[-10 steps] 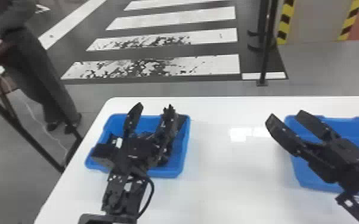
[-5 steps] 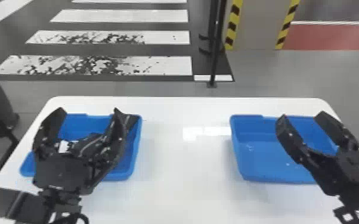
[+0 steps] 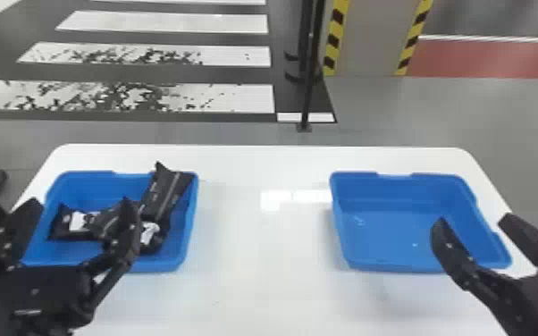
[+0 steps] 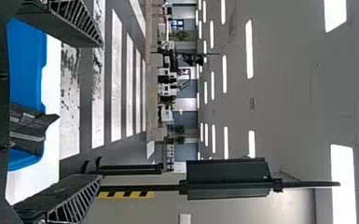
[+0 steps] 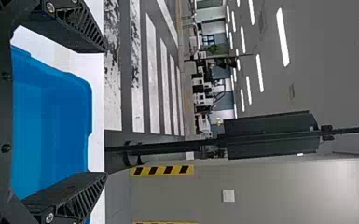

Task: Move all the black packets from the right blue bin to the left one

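Note:
My left gripper (image 3: 82, 212) stands open over the front left of the left blue bin (image 3: 191, 214); nothing is between its fingers. Several black packets (image 3: 161, 192) lie heaped in that bin, one leaning up on its back right corner. The right blue bin (image 3: 384, 232) holds no packets. At its front right, my right gripper (image 3: 473, 221) is open as well. In the left wrist view, the left gripper (image 4: 98, 109) has its fingers wide apart, a black packet (image 4: 28, 128) beyond. The right wrist view has the right gripper (image 5: 105, 112) spread before the right bin (image 5: 56, 126).
Both bins stand on a white table (image 3: 259, 277), with bare tabletop between them. Behind the table's back edge, a dark pole (image 3: 310, 89) rises from the floor near a yellow-and-black striped panel (image 3: 366, 40).
The head view has swung to the right. My left gripper has shifted toward the front left of its bin, uncovering the packets. Both grippers remain open.

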